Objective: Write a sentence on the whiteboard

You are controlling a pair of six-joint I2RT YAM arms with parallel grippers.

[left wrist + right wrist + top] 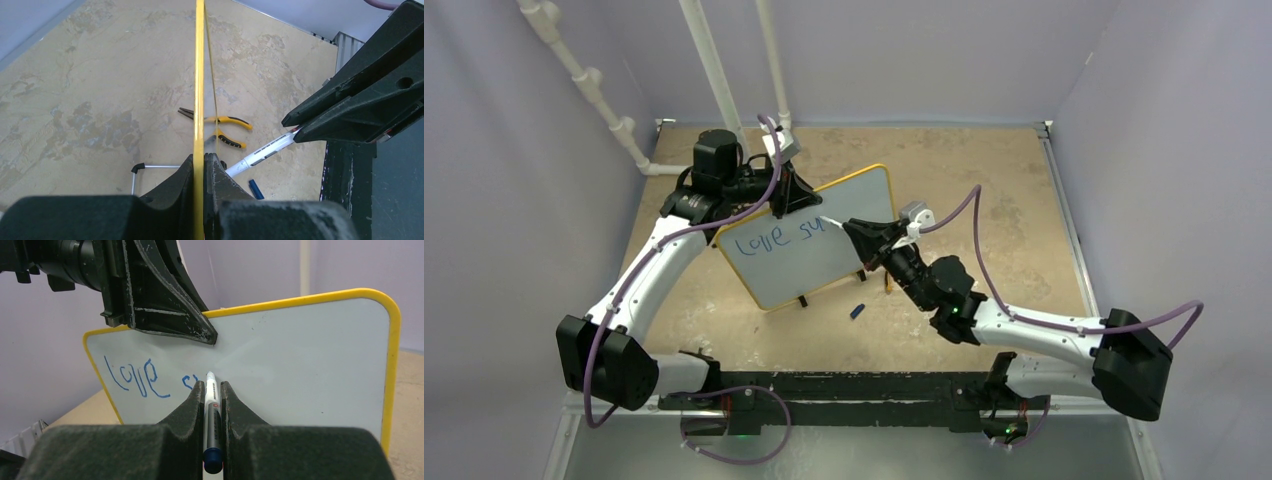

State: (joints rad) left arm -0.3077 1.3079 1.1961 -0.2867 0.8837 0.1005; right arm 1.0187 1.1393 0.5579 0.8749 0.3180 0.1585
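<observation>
The whiteboard (824, 268), yellow-framed, stands tilted on the table. Its top edge (199, 75) is clamped in my left gripper (786, 196), whose fingers press on both sides of the frame (204, 165). The sentence (774, 240) reads "love su" in blue on the board's left half (135, 377). My right gripper (854, 228) is shut on a white marker (211, 405) with a blue end. The marker's tip touches the whiteboard (300, 355) just right of the last letter. The marker (265, 152) also shows in the left wrist view.
A blue marker cap (857, 311) lies on the table in front of the board, and it shows again (255, 189) in the left wrist view. Yellow-handled pliers (220, 125) lie by the board's right foot. White pipes (584, 75) run along the back left wall.
</observation>
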